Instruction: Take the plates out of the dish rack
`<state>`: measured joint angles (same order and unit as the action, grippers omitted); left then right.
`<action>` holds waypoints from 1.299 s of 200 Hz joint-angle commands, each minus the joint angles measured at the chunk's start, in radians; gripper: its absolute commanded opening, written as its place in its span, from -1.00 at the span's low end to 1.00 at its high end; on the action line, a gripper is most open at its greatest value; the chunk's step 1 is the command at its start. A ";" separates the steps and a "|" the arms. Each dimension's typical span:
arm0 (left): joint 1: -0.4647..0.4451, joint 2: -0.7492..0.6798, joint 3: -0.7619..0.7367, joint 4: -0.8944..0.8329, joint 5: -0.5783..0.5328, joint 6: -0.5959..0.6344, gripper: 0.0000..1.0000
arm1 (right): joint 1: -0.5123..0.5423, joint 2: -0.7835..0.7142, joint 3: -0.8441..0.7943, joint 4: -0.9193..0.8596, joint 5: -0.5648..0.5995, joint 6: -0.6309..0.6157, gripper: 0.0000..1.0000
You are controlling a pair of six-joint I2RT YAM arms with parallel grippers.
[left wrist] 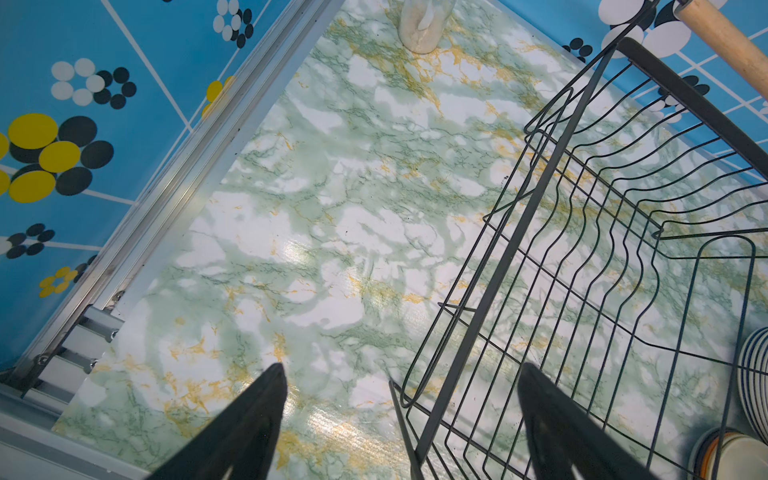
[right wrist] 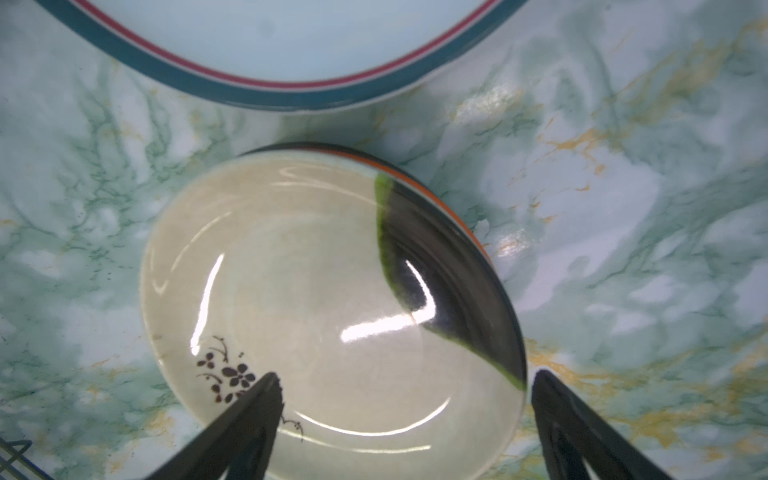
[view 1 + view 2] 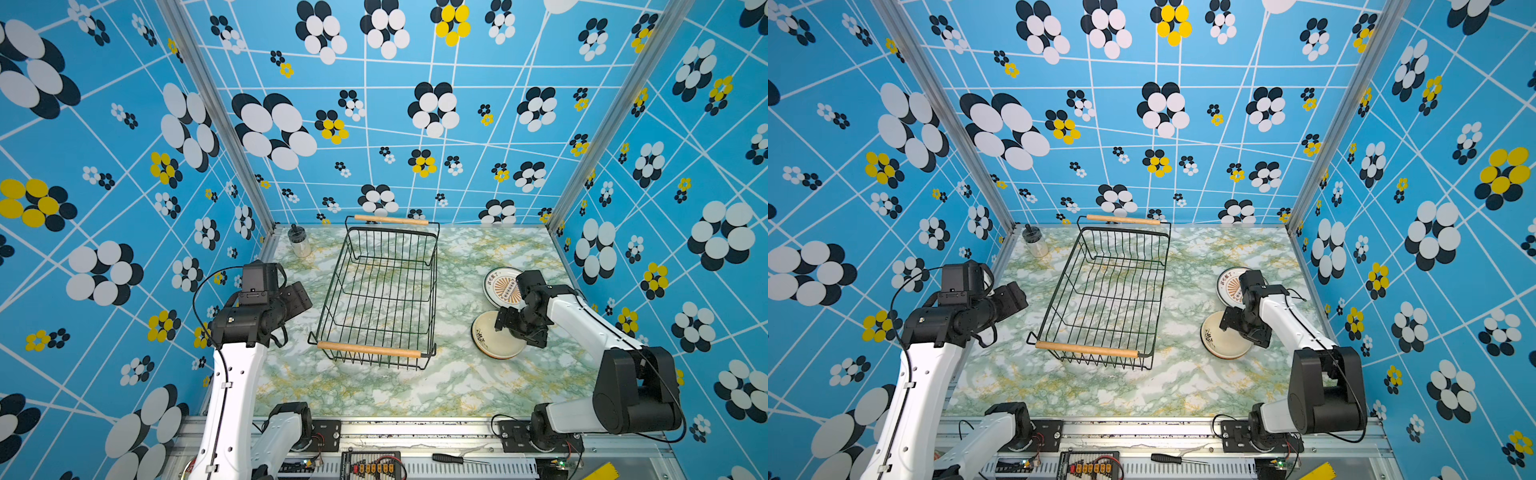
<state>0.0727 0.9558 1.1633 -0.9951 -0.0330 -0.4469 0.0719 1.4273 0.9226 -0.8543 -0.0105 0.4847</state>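
Observation:
The black wire dish rack (image 3: 376, 291) (image 3: 1104, 297) with two wooden handles stands mid-table; no plates show inside it. To its right lie a white plate (image 3: 500, 284) (image 2: 291, 37) with a dark rim and printed centre, and nearer the front a cream plate (image 3: 488, 343) (image 2: 316, 299) with a black flower print, on top of a small stack. My right gripper (image 3: 500, 322) (image 2: 406, 374) hangs open just over the cream plate, one finger above its face, the other outside its rim. My left gripper (image 3: 305, 297) (image 1: 402, 368) is open and empty beside the rack's left side.
A clear bottle (image 3: 298, 241) (image 1: 422, 25) with a black cap stands at the back left corner. Patterned walls close the table on three sides. A screwdriver (image 3: 453, 458) lies on the front rail, off the table.

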 commanded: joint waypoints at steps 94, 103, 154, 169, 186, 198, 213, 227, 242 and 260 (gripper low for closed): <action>0.013 0.030 -0.154 0.275 -0.053 0.104 1.00 | -0.008 -0.207 0.144 -0.051 0.143 -0.040 0.99; 0.016 0.053 -0.156 0.285 -0.069 0.096 1.00 | -0.015 -0.230 0.144 -0.037 0.158 -0.048 0.99; 0.017 0.132 -0.213 0.354 -0.310 0.061 0.98 | -0.030 -0.375 0.034 0.132 0.370 -0.018 0.99; 0.015 0.164 -0.223 0.357 -0.365 0.081 0.98 | -0.031 -0.392 -0.001 0.171 0.445 -0.015 0.98; 0.015 0.214 -0.231 0.361 -0.393 0.105 0.98 | -0.032 -0.400 -0.037 0.211 0.480 -0.045 0.99; 0.011 0.249 -0.230 0.357 -0.397 0.104 0.98 | -0.034 -0.405 -0.060 0.242 0.486 -0.061 0.99; -0.002 0.285 -0.240 0.375 -0.381 0.101 0.98 | -0.037 -0.403 -0.085 0.264 0.503 -0.065 0.99; -0.020 0.313 -0.260 0.406 -0.388 0.101 0.99 | -0.037 -0.400 -0.102 0.282 0.525 -0.062 0.98; -0.041 0.342 -0.273 0.428 -0.390 0.109 0.98 | -0.038 -0.407 -0.134 0.314 0.580 -0.057 0.98; -0.063 0.379 -0.279 0.448 -0.393 0.129 0.98 | -0.038 -0.453 -0.188 0.377 0.668 -0.049 0.98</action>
<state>0.0391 1.2976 0.9043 -0.5949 -0.3977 -0.3500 0.0399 1.0294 0.7975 -0.5766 0.5137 0.4335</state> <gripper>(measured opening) 0.992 0.992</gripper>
